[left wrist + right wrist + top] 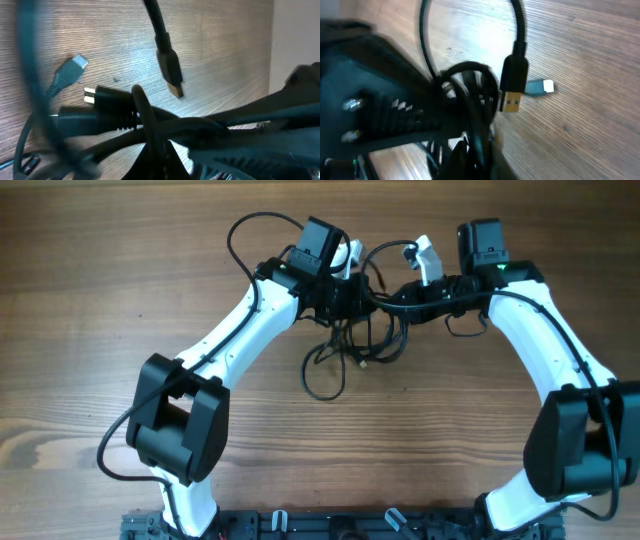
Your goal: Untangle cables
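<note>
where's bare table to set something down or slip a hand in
Bare table lies outside the left arm, outside the right arm, and between the two arms on the near side of the cables. Crowded: the far middle, where the left gripper and right gripper, both shut on cables, meet over the tangle.

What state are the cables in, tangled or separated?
Tangled: the cables cross and loop together in one bunch in all three views.
</note>
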Robot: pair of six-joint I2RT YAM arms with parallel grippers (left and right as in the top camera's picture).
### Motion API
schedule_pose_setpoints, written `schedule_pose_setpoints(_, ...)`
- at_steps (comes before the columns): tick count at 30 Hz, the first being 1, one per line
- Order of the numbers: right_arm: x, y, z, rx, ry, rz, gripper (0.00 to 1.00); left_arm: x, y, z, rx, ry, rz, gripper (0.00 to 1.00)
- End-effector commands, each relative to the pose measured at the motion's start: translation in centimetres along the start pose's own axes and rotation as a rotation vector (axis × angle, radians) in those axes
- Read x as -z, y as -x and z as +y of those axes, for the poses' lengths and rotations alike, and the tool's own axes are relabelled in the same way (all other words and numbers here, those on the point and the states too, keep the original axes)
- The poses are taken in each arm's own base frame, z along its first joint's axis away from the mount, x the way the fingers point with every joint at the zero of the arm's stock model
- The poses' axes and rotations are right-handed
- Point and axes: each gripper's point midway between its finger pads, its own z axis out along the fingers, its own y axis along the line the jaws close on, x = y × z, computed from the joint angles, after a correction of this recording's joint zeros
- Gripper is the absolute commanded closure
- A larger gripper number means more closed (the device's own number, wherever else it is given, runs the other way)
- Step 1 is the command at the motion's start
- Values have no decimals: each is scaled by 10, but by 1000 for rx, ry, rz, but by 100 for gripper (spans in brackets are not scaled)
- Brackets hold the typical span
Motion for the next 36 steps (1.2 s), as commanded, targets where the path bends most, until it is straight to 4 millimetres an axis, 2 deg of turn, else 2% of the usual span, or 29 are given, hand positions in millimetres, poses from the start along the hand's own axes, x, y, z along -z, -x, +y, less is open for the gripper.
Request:
schedule_pose_setpoints(1, 4, 3, -20, -134, -84, -10, 96, 18, 11, -1, -13, -15, -39, 96)
schedule_pose_setpoints(2, 10, 6, -13, -127, -53, -27, 96, 22, 17, 17, 29, 57, -68, 96)
schedule_pose_setpoints(5, 58, 24, 18, -70, 7, -150, 96, 40, 26, 74, 183, 292, -147, 96)
schedule_pose_setpoints(6, 72, 27, 25, -57, 7, -181, 96, 46, 26, 87, 221, 342, -159, 96)
schedule_pose_setpoints(8, 97, 30, 37, -62, 21, -237, 96, 55, 26, 103, 252, 388, -163, 96)
schedule_pose_setpoints(10, 122, 32, 53, -60, 107, -290, 96, 65, 24, 121, 292, 443, -165, 96)
schedule_pose_setpoints(13, 154, 34, 64, -78, 287, -363, 96, 80, 17, 145, 340, 538, -157, 96)
schedule_pose_setpoints(16, 193, 37, 65, -61, 427, -464, 96, 91, 11, 160, 371, 593, -149, 96)
schedule_pose_setpoints(17, 201, 36, 52, -88, 396, -489, 96, 93, 11, 163, 379, 596, -150, 96)
schedule_pose_setpoints(20, 195, 28, -20, -326, 41, -477, 96, 96, 12, 166, 389, 599, -152, 96)
schedule_pose_setpoints(21, 192, 14, -58, -440, -186, -448, 95, 96, 12, 167, 392, 600, -153, 96)
schedule_pose_setpoints(22, 190, 2, -79, -503, -338, -414, 96, 96, 12, 167, 392, 599, -153, 96)
schedule_pose_setpoints(24, 169, 8, -61, -429, -326, -362, 96, 93, 11, 162, 388, 577, -141, 96)
schedule_pose_setpoints(26, 147, 19, -32, -284, -265, -323, 89, 85, 11, 150, 317, 501, -103, 96)
schedule_pose_setpoints(27, 135, 23, -17, -214, -240, -304, 78, 79, 12, 138, 258, 427, -74, 96)
schedule_pose_setpoints(28, 126, 27, -6, -178, -220, -295, 63, 70, 13, 114, 148, 288, -33, 96)
schedule_pose_setpoints(29, 123, 30, -2, -164, -209, -296, 52, 65, 13, 93, 54, 167, -5, 96)
schedule_pose_setpoints(30, 121, 33, 3, -149, -186, -301, 47, 63, 11, 75, -21, 64, 15, 96)
schedule_pose_setpoints(32, 119, 37, 17, -127, -105, -310, 46, 63, 10, 56, -101, -46, 29, 96)
schedule_pose_setpoints(36, 110, 40, 29, -114, 4, -296, 46, 62, 10, 44, -123, -105, 30, 96)
